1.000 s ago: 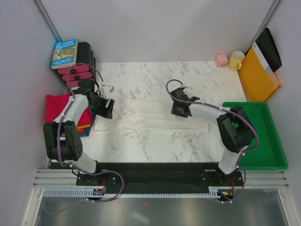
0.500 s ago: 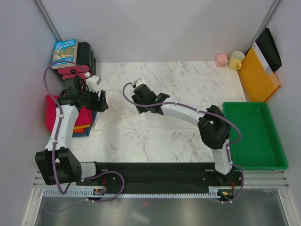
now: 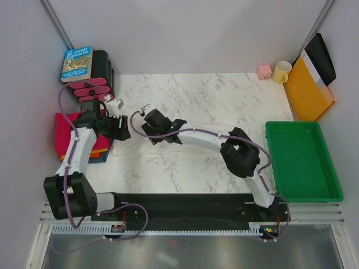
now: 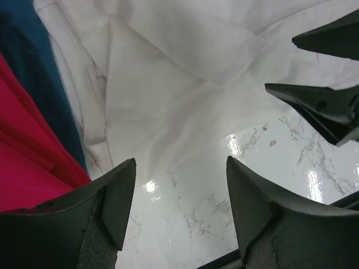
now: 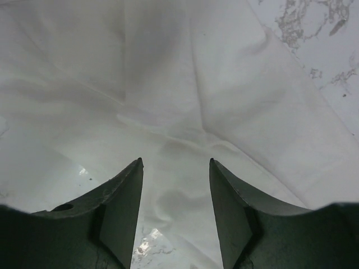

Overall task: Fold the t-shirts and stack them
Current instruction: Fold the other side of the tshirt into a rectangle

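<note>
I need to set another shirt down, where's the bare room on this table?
Bare marble lies back right, between the mug, the green tray and the right arm, and in a strip along the near edge. The left is crowded: left gripper and right gripper, both open, over the white shirt beside the folded stack.

One white t-shirt (image 4: 168,73), four folded t-shirts (image 3: 66,128), one book (image 3: 77,63), one mug (image 3: 281,72), one green tray (image 3: 303,162)

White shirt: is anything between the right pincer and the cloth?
Nothing visible. The right pincer is open, and the white shirt fills the view just ahead of its fingertips. Only cloth and a corner of the marble table show.
</note>
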You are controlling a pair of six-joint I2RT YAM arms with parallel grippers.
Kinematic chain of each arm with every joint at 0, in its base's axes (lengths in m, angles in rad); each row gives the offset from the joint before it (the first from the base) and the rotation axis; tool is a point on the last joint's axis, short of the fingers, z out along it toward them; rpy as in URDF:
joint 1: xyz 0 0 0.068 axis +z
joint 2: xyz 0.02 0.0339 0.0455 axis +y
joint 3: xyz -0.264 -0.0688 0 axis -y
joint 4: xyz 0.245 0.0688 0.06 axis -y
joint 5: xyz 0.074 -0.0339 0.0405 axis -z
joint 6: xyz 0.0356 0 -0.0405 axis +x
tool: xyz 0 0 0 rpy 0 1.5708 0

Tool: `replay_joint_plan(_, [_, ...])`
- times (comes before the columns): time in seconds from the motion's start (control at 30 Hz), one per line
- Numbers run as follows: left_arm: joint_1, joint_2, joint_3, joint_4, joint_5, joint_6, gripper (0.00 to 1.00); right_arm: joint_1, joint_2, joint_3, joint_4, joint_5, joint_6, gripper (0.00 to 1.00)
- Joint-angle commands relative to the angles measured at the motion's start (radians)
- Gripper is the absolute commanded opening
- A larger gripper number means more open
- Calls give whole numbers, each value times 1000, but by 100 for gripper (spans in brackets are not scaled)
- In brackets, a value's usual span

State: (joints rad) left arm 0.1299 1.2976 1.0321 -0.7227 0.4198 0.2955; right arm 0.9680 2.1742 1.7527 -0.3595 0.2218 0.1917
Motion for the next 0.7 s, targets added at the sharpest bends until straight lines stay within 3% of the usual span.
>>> replay_joint_plan(0.0, [7, 9, -15, 32, -18, -22, 71, 44, -7, 66, 67, -15, -55, 58])
replay_joint_plan(0.47, [28, -43, -61, 20, -27, -10, 68, 54, 147, 192, 60, -16, -60, 54])
replay_joint_plan(0.63, [34, -63, -81, 12, -35, 4, 67, 52, 186, 211, 54, 1, -48, 46])
replay_joint_plan(0.67, [36, -66, -87, 11, -33, 5, 67, 54, 190, 215, 56, 2, -41, 40])
